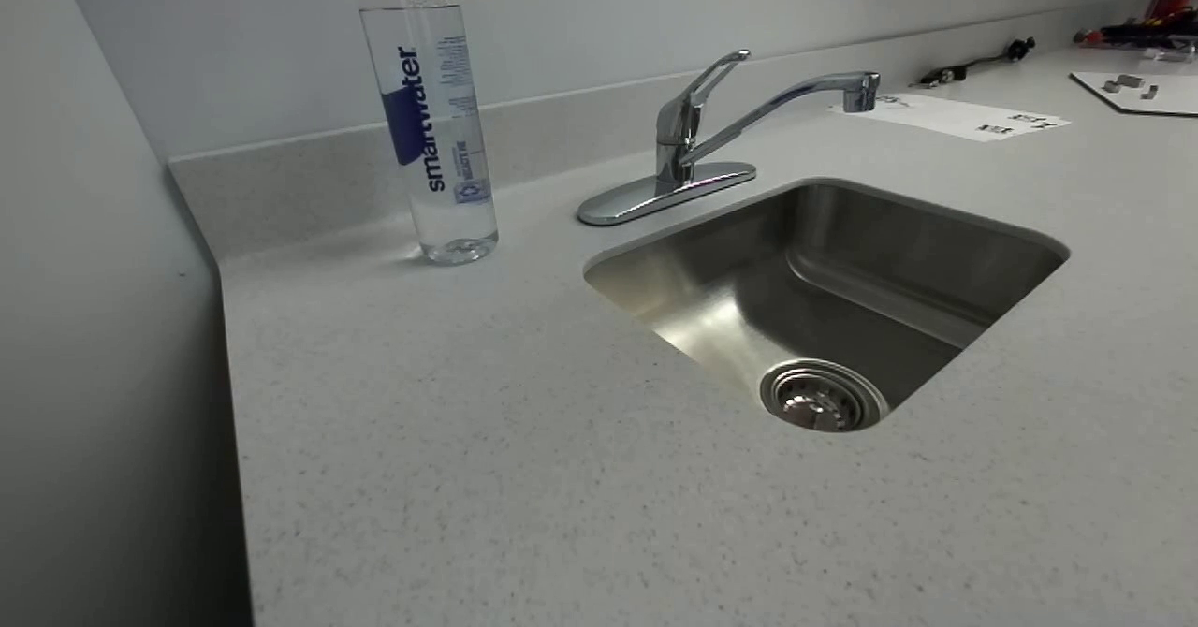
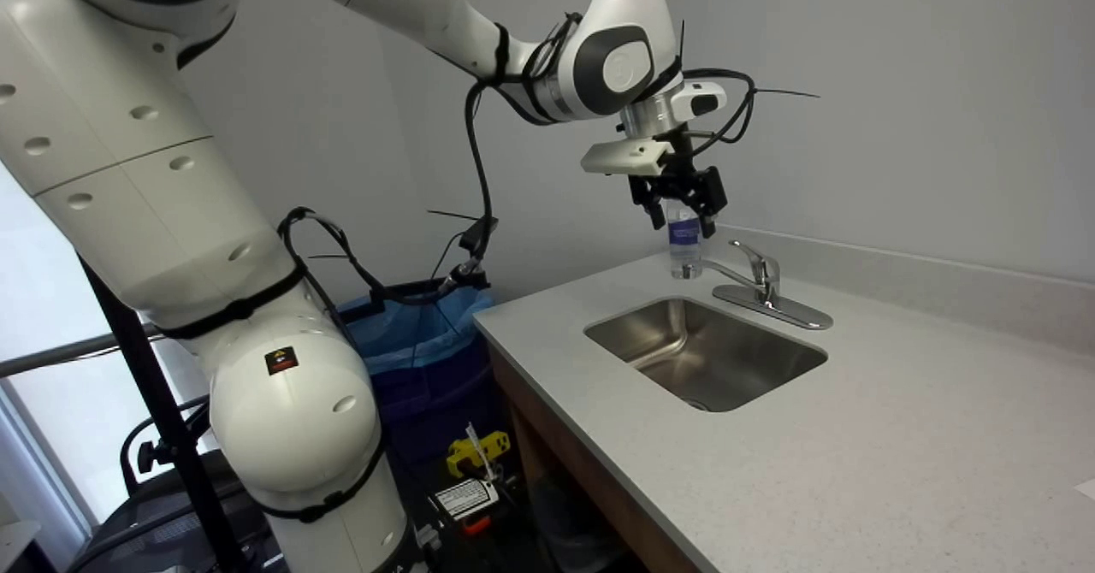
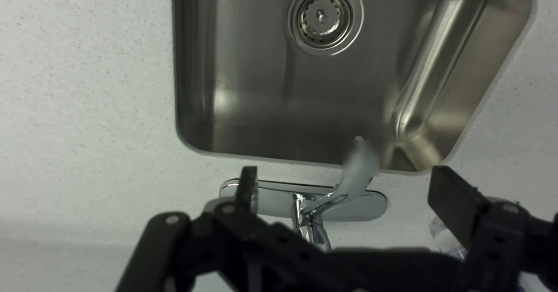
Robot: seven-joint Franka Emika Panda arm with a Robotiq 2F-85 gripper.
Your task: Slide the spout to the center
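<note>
The silver spout point(image 1: 796, 94) rises from an oval chrome base point(image 1: 622, 204) behind the sink. In an exterior view the spout point(image 2: 731, 274) points toward the bottle's end of the sink. In the wrist view the spout point(image 3: 351, 181) slants up and right, its tip over the sink's rear right part; its outer part is blurred. My gripper point(image 2: 683, 222) is open, empty and above the spout, apart from it. In the wrist view the two black fingers point(image 3: 344, 183) frame the spout, one on each side. The lever handle point(image 1: 719, 75) sits atop the faucet.
The steel sink point(image 1: 922, 211) is set in the pale counter point(image 1: 449, 440). A tall water bottle point(image 1: 430, 122) stands beside the faucet, close to my right-hand finger in the wrist view point(image 3: 449, 239). The backsplash point(image 2: 924, 261) runs behind the faucet. Paper point(image 1: 964, 117) lies farther along.
</note>
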